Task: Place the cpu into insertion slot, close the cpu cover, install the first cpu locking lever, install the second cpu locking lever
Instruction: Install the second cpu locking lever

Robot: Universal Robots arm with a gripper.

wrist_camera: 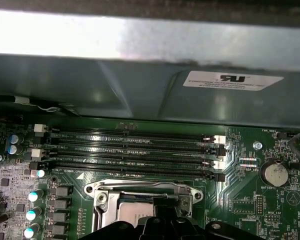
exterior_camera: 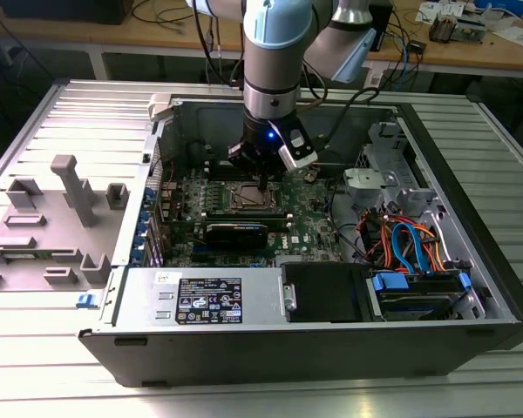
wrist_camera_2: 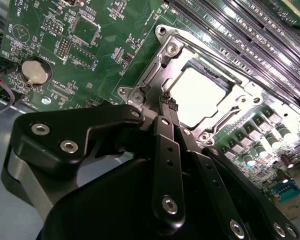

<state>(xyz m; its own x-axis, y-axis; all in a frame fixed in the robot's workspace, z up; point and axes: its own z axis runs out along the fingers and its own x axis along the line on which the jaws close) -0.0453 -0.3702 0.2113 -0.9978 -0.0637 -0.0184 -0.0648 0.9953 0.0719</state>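
An open computer case [exterior_camera: 471,261] lies on its side on a ribbed metal table [exterior_camera: 61,113]. Inside it, a green motherboard [exterior_camera: 309,218] sits near the middle. A long black graphics card [exterior_camera: 235,233] lies across the motherboard. Long black memory slots [wrist_camera: 135,150] run side by side on the motherboard, and a round coin battery [wrist_camera: 273,174] sits on it just beyond their white-clipped ends. A row of small capacitors [wrist_camera: 34,212] stands on the motherboard too. On the case's near side is a power supply [exterior_camera: 205,300] with a label. Orange and blue cables [exterior_camera: 405,239] curl inside the case at the exterior view's right. Grey plastic fixtures [exterior_camera: 74,187] stand on the table outside the case, at the exterior view's left.
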